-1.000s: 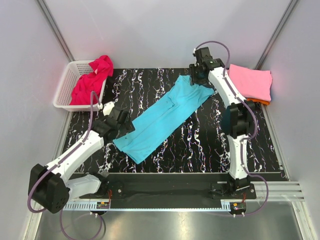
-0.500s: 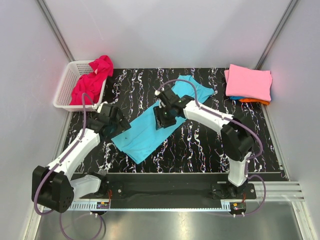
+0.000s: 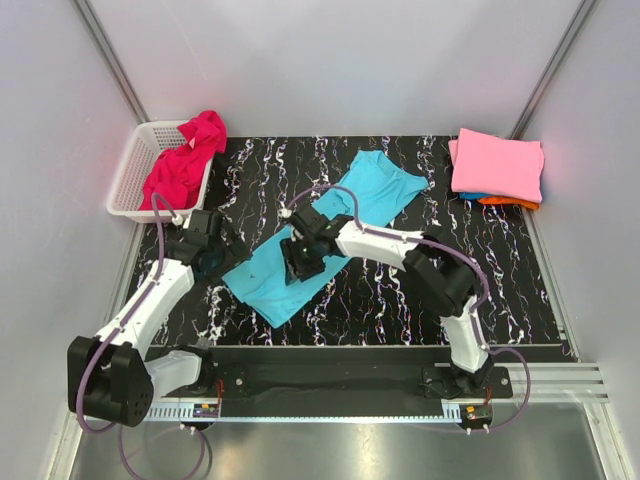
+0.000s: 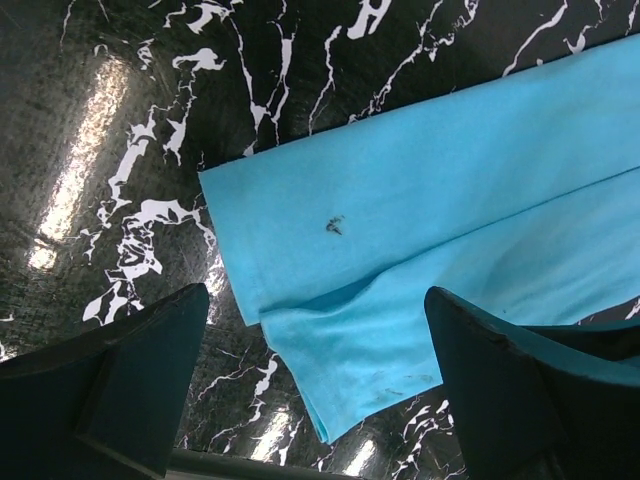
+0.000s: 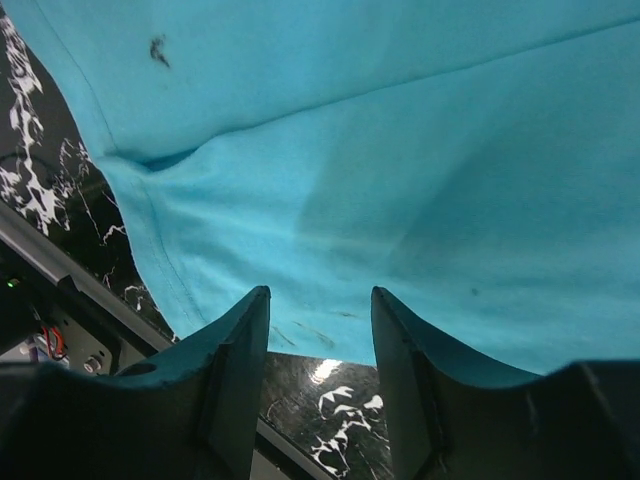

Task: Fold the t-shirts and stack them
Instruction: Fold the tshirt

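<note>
Your left gripper (image 3: 208,248) (image 4: 315,385) has its fingers (image 4: 130,380) spread wide, with nothing between them, poised at the near-left end of the turquoise t-shirt (image 3: 372,190) (image 4: 430,200), whose corner shows in the gap in the left wrist view. Your right gripper (image 3: 300,260) (image 5: 320,350) reaches across from the other side and is over the same end of the shirt (image 5: 350,150). Its fingers (image 5: 235,370) are also apart, with flat cloth showing between them; you cannot tell from these views whether they touch it. A small dark speck (image 4: 333,225) (image 5: 158,48) marks the fabric near that end. The shirt lies in a long band running diagonally over the black marbled table (image 3: 400,295), from near left to far right. At the far left, the magenta t-shirt (image 3: 185,165) is heaped in the white basket (image 3: 128,180) and spills over its far rim. At the far right corner, a folded pink t-shirt (image 3: 497,163) tops a stack, with blue (image 3: 470,196) and orange (image 3: 512,203) edges showing beneath it.
</note>
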Robot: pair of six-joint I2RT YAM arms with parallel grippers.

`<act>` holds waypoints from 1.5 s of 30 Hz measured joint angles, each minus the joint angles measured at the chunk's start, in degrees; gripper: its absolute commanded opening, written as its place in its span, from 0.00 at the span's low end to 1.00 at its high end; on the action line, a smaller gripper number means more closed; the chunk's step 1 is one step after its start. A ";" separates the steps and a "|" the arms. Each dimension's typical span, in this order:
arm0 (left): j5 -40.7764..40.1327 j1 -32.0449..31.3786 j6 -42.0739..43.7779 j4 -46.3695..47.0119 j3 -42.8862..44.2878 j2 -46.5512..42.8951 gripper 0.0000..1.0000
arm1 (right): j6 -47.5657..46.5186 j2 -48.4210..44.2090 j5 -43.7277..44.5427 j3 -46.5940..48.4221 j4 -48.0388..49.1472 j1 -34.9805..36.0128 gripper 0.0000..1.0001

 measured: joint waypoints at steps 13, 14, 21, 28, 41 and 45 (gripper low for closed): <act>1.60 3.32 1.18 -0.07 0.00 0.07 0.97 | 4.39 1.53 1.03 -2.99 3.76 2.84 0.58; 1.70 3.45 1.29 -0.07 0.00 0.07 0.97 | 4.92 0.85 1.57 -4.20 4.44 2.89 0.57; 2.03 3.96 1.75 -0.09 0.00 0.07 0.97 | 9.53 -5.73 4.85 -14.36 7.74 3.65 0.57; 2.75 4.11 2.43 0.02 0.00 0.55 0.98 | 13.18 -11.96 7.28 -22.71 9.05 5.29 0.57; 16.76 2.36 5.79 6.91 7.96 13.29 0.96 | 18.49 -26.62 14.82 -35.58 -1.62 8.15 0.56; 20.15 -2.82 6.32 11.21 20.65 24.15 0.96 | 19.21 -33.05 17.90 -35.71 -6.08 8.98 0.56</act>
